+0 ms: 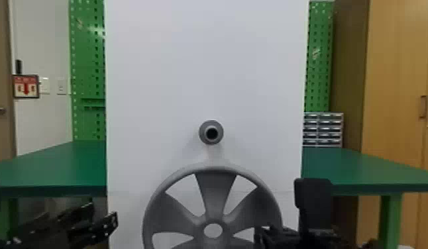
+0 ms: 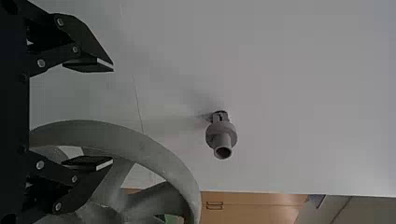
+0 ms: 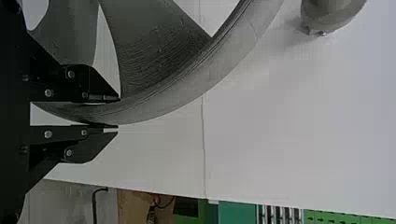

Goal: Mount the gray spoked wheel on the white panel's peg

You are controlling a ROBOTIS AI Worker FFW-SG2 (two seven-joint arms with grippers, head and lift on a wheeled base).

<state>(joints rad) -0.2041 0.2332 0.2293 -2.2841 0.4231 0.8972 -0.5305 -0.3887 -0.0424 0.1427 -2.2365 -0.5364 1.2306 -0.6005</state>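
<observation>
At the right side of the wheel's rim, my right gripper point(image 1: 261, 236) holds the gray spoked wheel point(image 1: 215, 195) upright below the peg point(image 1: 211, 132) in the head view. The right wrist view has my right gripper point(image 3: 116, 113) shut on the rim of the wheel point(image 3: 187, 95), one finger on each side. My left gripper point(image 1: 112, 225) is off to the wheel's left. Seen from the left wrist, my left gripper point(image 2: 112, 114) stands open with nothing between its pads, the wheel point(image 2: 154, 154) behind one finger. The peg point(image 2: 222, 137) juts bare from the panel.
The white panel point(image 1: 203, 73) stands upright behind the wheel. Green tables point(image 1: 54, 165) extend on both sides of it, with a drawer rack point(image 1: 323, 129) on the right one. Wooden cabinets point(image 1: 395, 82) rise at the far right.
</observation>
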